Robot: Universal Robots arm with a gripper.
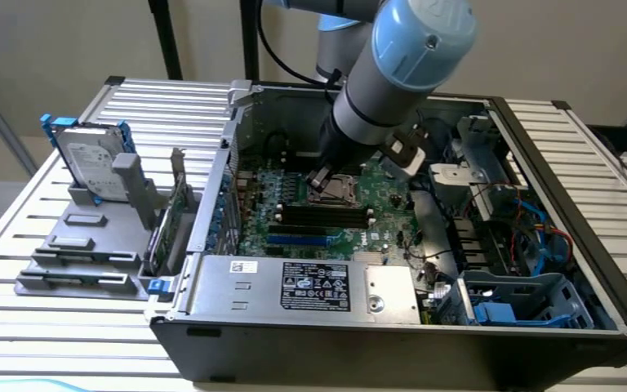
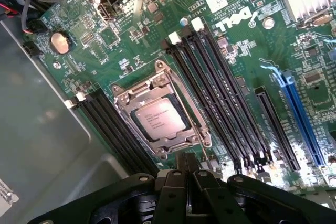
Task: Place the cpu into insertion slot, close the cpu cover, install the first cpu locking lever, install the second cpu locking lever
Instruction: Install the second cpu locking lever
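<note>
Exterior view: the arm reaches down from the top of the frame into the open computer case (image 1: 575, 322), its grey and blue wrist tilted slightly toward the exterior view's left, with the gripper (image 1: 322, 175) low over the motherboard (image 1: 303, 224) at the edge of the insertion slot (image 1: 341, 189).

In the wrist view the gripper (image 2: 186, 174) has its dark fingers (image 2: 170, 195) pressed together, holding nothing, their tips just beside the corner of the insertion slot (image 2: 160, 108). The cpu (image 2: 159, 117) lies flat in the slot, and the cpu cover (image 2: 137, 88) is down around it, framing it through its square opening. A thin locking lever (image 2: 199, 124) runs along the slot's side near the memory slots (image 2: 220, 93).

White "DELL" lettering (image 2: 235, 18) is printed on the green board. The cpu carries small printing, too fine to read. A black label (image 1: 316, 286) sits on the silver power supply (image 1: 291, 286); its text is illegible.
</note>
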